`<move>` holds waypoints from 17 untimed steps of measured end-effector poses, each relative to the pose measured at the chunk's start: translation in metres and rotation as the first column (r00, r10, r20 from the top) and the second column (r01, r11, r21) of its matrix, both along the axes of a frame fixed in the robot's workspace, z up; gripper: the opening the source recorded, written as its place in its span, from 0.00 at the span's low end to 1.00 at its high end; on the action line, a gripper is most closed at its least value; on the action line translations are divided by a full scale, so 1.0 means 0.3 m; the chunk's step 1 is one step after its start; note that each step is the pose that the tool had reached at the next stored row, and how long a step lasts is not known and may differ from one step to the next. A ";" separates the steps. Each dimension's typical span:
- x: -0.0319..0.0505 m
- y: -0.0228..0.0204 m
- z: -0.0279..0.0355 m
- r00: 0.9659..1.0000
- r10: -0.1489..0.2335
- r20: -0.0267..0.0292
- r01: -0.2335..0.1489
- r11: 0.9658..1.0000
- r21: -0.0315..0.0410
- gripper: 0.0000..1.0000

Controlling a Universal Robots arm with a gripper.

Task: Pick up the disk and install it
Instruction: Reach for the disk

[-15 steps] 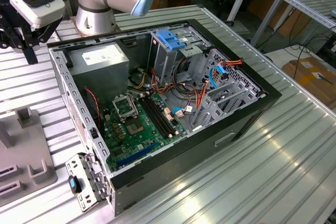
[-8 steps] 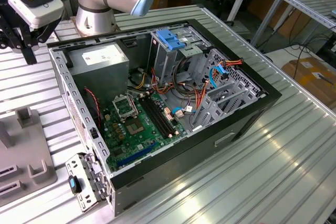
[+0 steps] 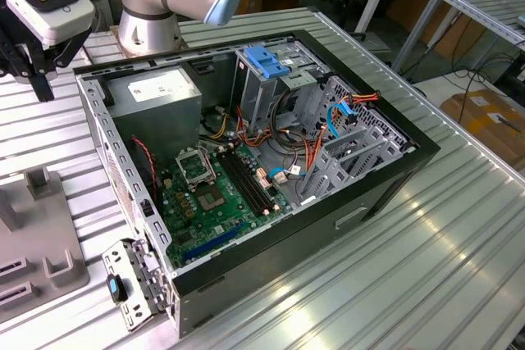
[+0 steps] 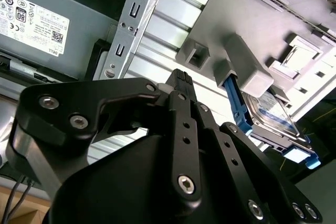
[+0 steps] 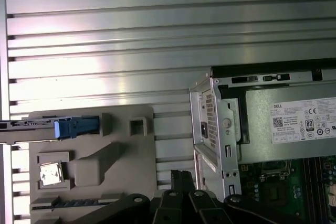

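Approach step; gripper (image 4: 181, 80) near the disk (image 4: 273, 113), on edge in grey holder (image 4: 247, 74). Jaws: can't tell; grasp likely needs squaring to its frame.

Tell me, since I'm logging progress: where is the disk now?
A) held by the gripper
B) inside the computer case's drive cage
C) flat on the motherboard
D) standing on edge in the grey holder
D: in both wrist views the disk stands on edge in a slot of the grey holder, outside the computer case.
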State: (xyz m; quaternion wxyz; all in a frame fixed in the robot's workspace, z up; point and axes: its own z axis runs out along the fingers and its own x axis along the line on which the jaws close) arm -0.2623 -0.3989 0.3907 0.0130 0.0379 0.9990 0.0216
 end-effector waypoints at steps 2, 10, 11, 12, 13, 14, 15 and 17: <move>-0.015 0.000 0.000 1.000 0.000 0.000 0.000 1.000 0.000 0.11; -0.067 0.000 -0.001 1.000 0.000 0.000 0.000 1.000 0.000 0.11; -0.074 0.000 -0.001 1.000 0.000 0.000 0.000 1.000 0.000 0.11; -0.083 0.000 -0.002 1.000 0.000 0.000 0.000 1.000 0.000 0.11; -0.092 0.000 -0.002 1.000 0.000 0.000 0.000 1.000 0.000 0.11; -0.103 0.000 -0.002 1.000 0.000 0.000 0.000 1.000 0.000 0.11; -0.114 0.000 -0.003 1.000 0.000 0.000 0.000 1.000 0.000 0.11; -0.148 0.001 -0.004 1.000 0.000 0.000 0.000 1.000 0.000 0.11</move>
